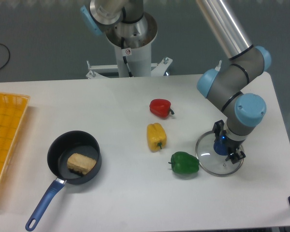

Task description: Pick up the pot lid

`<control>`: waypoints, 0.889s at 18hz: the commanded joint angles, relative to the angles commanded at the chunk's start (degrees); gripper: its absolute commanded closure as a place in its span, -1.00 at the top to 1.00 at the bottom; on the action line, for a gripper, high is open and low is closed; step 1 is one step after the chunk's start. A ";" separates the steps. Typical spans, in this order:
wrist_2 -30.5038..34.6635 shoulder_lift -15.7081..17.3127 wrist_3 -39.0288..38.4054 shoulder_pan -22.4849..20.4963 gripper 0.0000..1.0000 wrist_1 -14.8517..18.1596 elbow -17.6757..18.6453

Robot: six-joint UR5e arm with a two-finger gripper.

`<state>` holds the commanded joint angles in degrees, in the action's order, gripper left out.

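Observation:
My gripper [225, 141] reaches down from the upper right, low over the pot lid [209, 164]. The lid is round and see-through with a thin pale rim, and it lies flat on the table at the right. Its blue knob [222, 147] sits between the fingertips, which are still mostly open. Part of the lid's right side is covered by the gripper.
A green pepper [184, 163] lies close by the lid's left edge. Farther left are a yellow pepper [156, 136] and a red pepper [160, 108]. A black pan [56, 153] with a blue handle holds a tan block [81, 163]. An orange crate [8, 145] stands at the left edge.

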<state>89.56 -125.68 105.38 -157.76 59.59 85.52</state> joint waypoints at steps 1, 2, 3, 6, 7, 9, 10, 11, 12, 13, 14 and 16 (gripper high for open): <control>0.00 0.09 0.00 0.00 0.53 0.00 0.00; 0.00 0.09 0.00 0.00 0.48 0.00 0.00; 0.00 0.18 0.00 0.00 0.47 0.00 -0.09; 0.00 0.18 -0.18 0.00 0.42 0.00 0.00; 0.00 0.18 -0.18 0.00 0.42 0.00 0.00; 0.00 0.18 -0.18 0.00 0.41 0.00 0.00; 0.00 0.18 -0.18 0.00 0.41 0.00 0.00; 0.00 0.18 -0.18 0.00 0.40 0.00 0.00; 0.00 0.18 -0.18 0.00 0.40 0.00 0.00; 0.00 0.18 -0.18 0.00 0.40 0.00 0.00; 0.00 0.18 -0.18 0.00 0.40 0.00 0.00; 0.00 0.18 -0.09 0.00 0.40 0.00 0.00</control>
<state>89.56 -125.51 105.29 -157.76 59.59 85.52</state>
